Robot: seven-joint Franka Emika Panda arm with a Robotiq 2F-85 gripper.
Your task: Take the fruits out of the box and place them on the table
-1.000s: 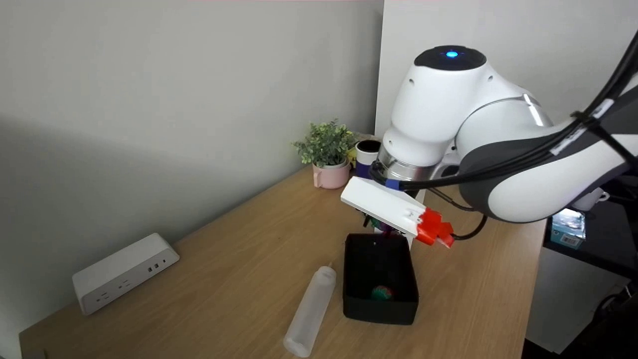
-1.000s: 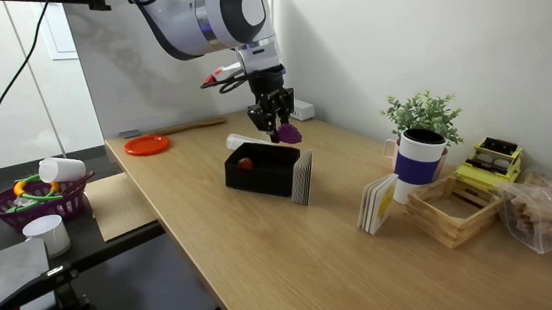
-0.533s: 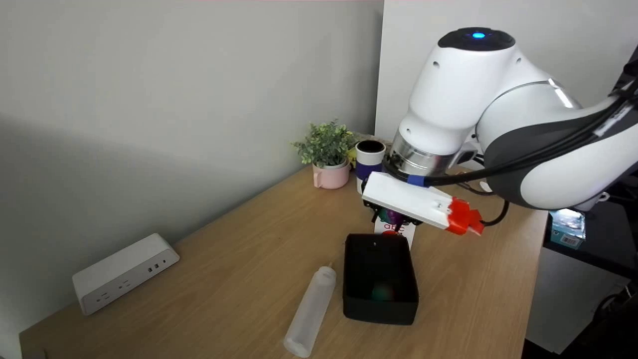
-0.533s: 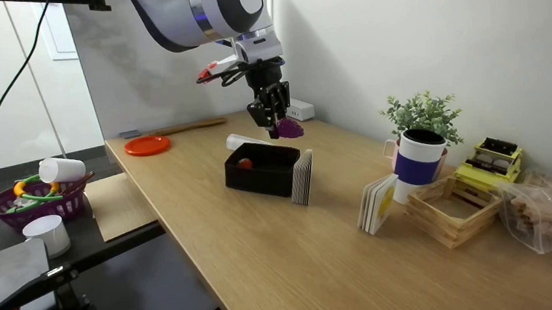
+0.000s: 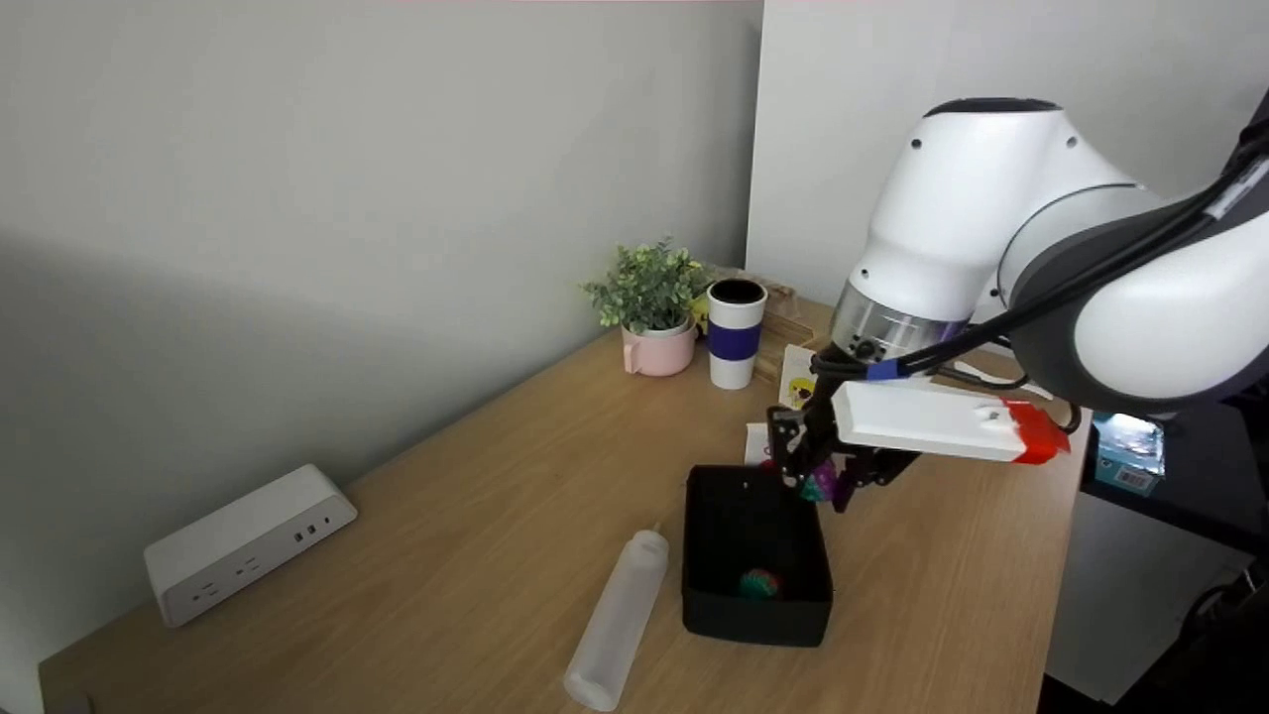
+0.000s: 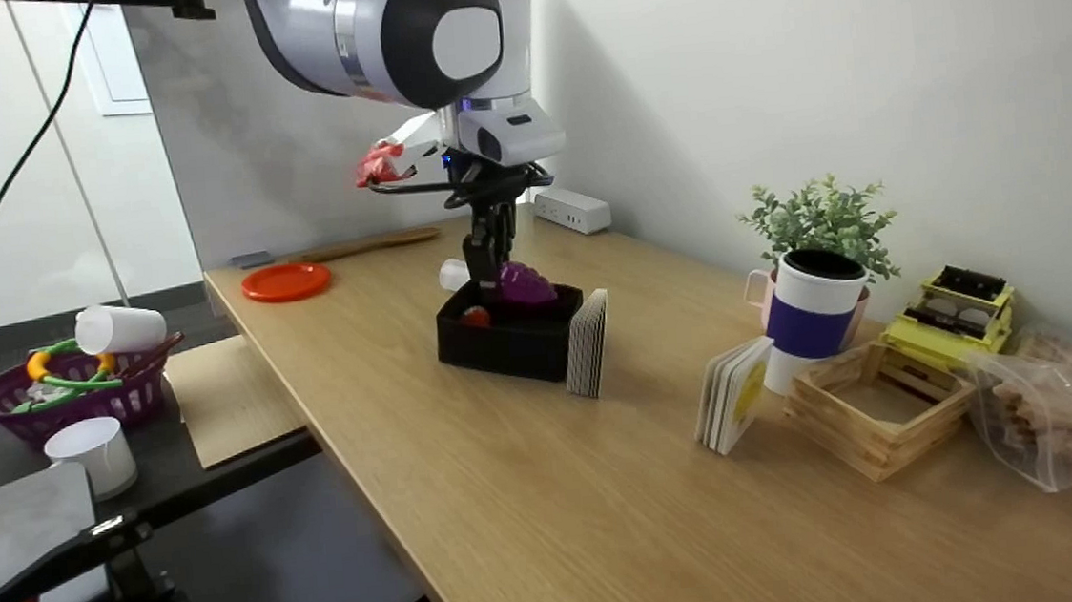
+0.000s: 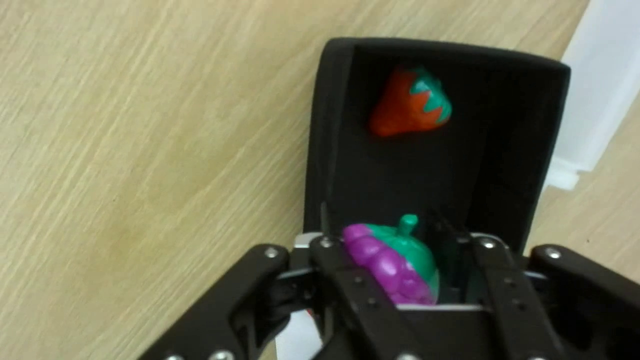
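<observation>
In the wrist view my gripper is shut on a purple toy grape bunch with a green top and stem. Both exterior views show the grapes held low at the card end of the black box; whether they touch its rim I cannot tell. Inside the box, toward its opposite end, lies a red strawberry with green leaves, apart from my gripper. The box rests on the light wood table.
A stack of cards stands against the box's end, another card stack farther off. A white bottle lies alongside the box. Also on the table are an orange-red plate, a tumbler and a wooden crate.
My gripper has shifted sideways with the grapes still in its grip, and the wrist has turned. The strawberry and box have stayed put.
</observation>
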